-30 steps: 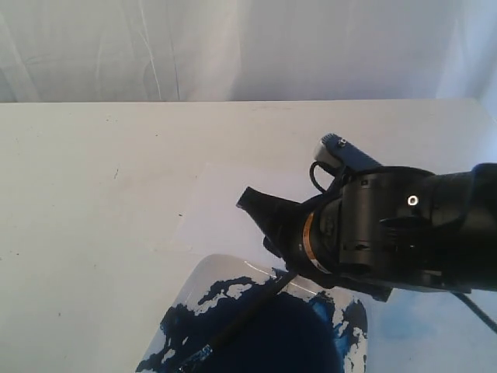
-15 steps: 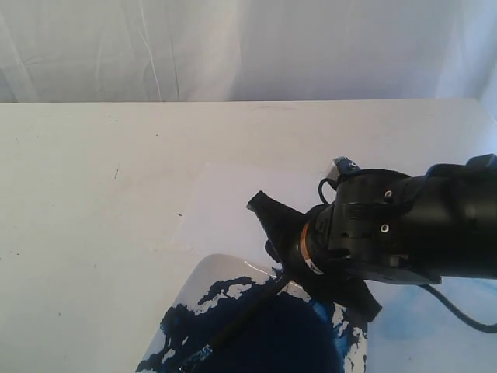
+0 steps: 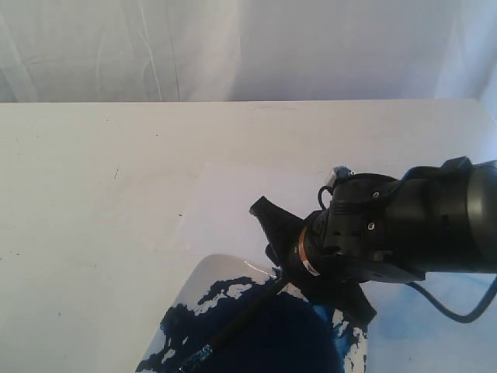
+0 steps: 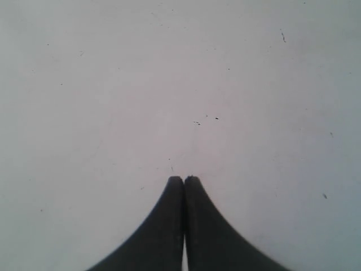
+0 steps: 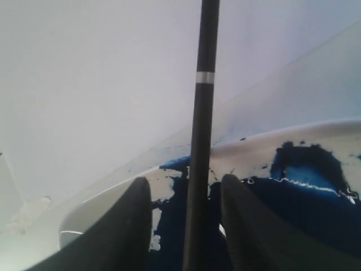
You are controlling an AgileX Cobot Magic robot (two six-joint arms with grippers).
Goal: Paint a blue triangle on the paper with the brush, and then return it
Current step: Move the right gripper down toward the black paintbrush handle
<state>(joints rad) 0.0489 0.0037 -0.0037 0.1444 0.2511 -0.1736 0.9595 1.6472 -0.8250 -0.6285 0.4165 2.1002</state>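
The brush lies slantwise on the paint tray, its blue-stained tip toward the lower left. My right gripper hovers over the handle's upper end. In the right wrist view the black handle with its silver band runs between the fingers of the right gripper, which is open, with gaps on both sides. The paper lies just beyond the tray, partly hidden by the arm. No blue triangle shows on its visible part. My left gripper is shut and empty over bare table.
The glossy tray is flooded with dark blue paint. A pale blue smear marks the table to the right of the tray. A white curtain hangs behind the table's far edge.
My right arm has rolled and sunk toward the tray, shifting the fingers slightly down over the handle. The brush has not moved.
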